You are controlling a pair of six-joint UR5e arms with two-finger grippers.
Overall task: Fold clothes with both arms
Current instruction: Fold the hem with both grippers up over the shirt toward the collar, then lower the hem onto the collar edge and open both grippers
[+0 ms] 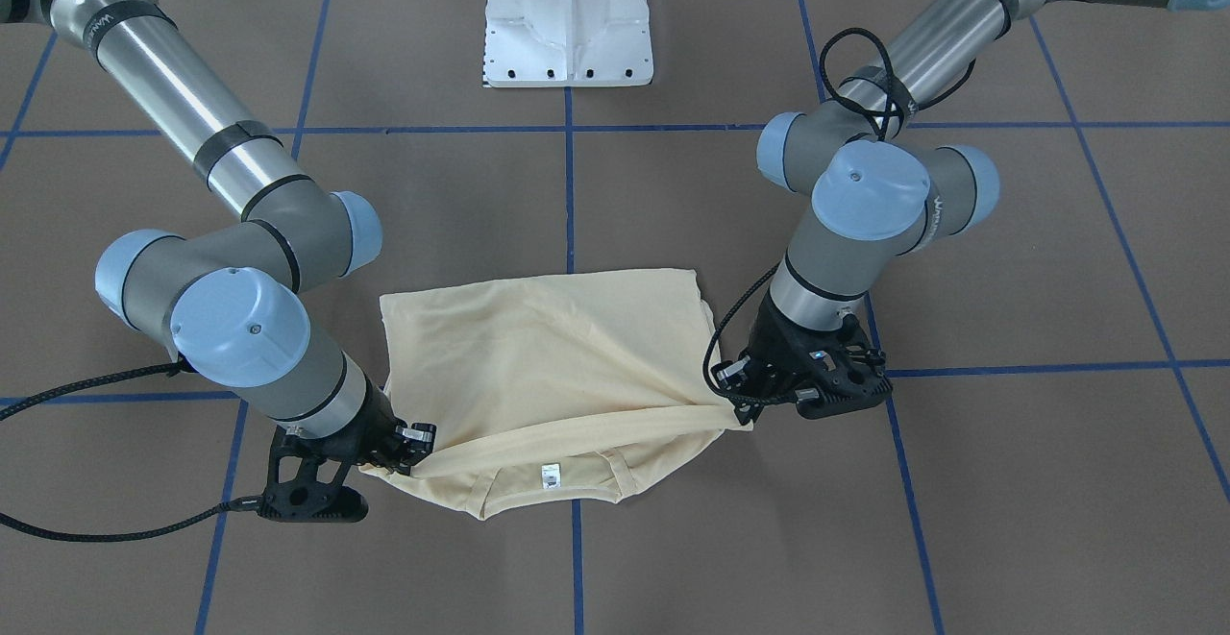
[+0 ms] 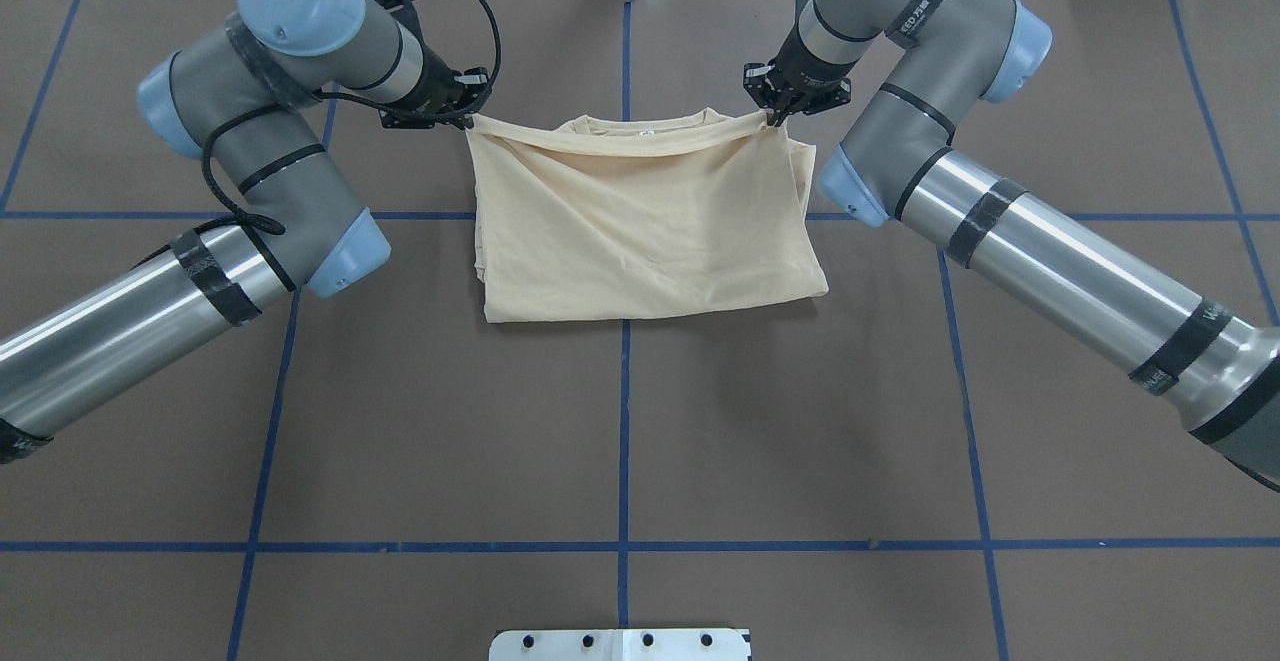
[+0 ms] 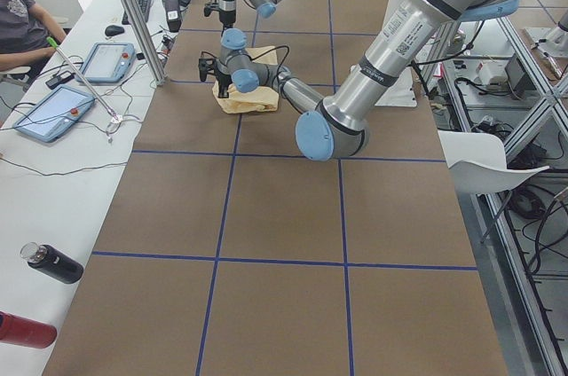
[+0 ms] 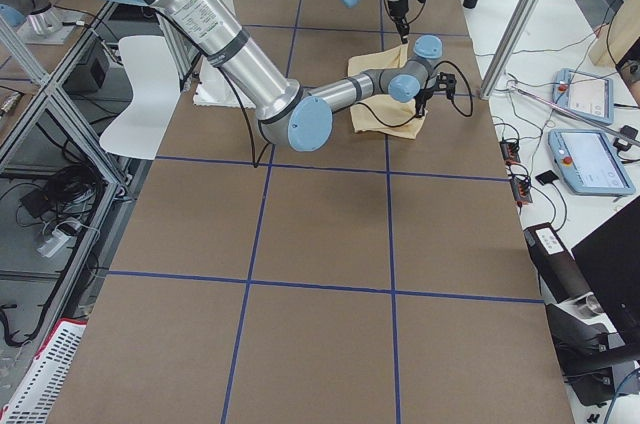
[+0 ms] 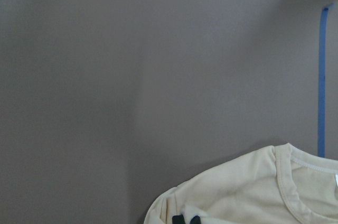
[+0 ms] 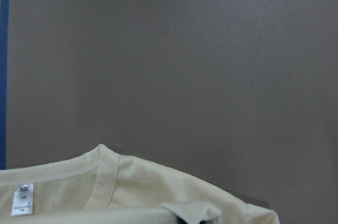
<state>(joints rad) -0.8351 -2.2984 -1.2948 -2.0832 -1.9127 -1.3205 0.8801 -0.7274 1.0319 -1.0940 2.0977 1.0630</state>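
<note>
**Both grippers pinch the soft shirt's corners**

The T-shirt [image 2: 640, 221] lies doubled in the middle of the table [image 2: 400, 421], on the far side from the robot. The left gripper [image 2: 465, 116] and the right gripper [image 2: 772, 113] are each closed on a corner of the top layer, which is taut between them near the neck label [image 1: 550, 475]. The fabric looks thin, light and limp, so the corners are probably the best hold. The white pedestal base [image 1: 569, 20] stands well apart.
</note>
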